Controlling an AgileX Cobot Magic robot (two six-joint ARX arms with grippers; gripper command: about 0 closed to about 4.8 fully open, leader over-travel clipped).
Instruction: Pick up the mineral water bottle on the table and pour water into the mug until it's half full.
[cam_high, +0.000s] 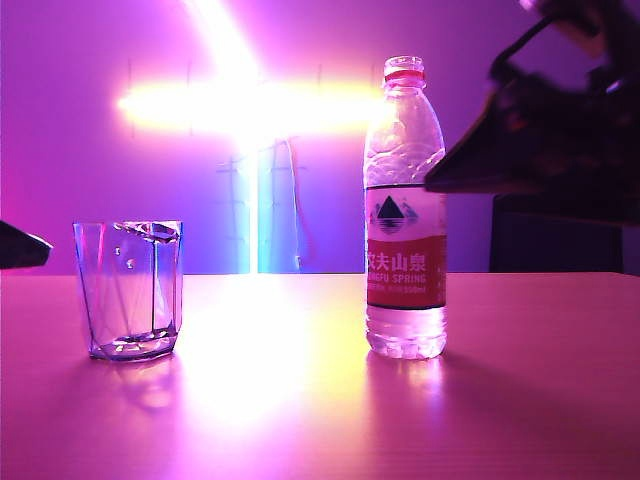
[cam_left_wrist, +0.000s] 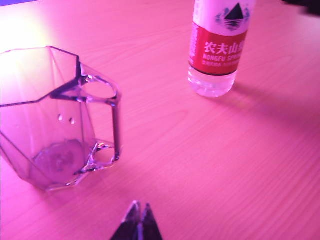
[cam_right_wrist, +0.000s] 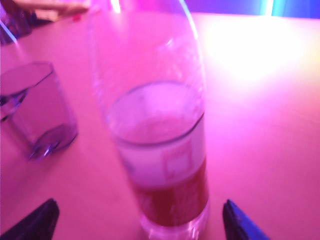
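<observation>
Glossy wood-grain tabletop (cam_high: 520, 400); clear ribbed plastic bottle (cam_high: 404, 200) with a smooth printed label (cam_high: 405, 262); clear faceted glass mug (cam_high: 130, 290).

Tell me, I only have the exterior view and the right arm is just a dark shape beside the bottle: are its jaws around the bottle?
Observer: Not yet. In the right wrist view the right gripper is open, with the mineral water bottle just ahead of its fingers.
Operator: And the left gripper? I see only a dark tip at the edge.
Observer: The left gripper is shut, its tip over the table short of the mug, not touching it.
Operator: Does the mug have a handle?
Observer: Yes, a clear loop handle, plain in the left wrist view.
</observation>
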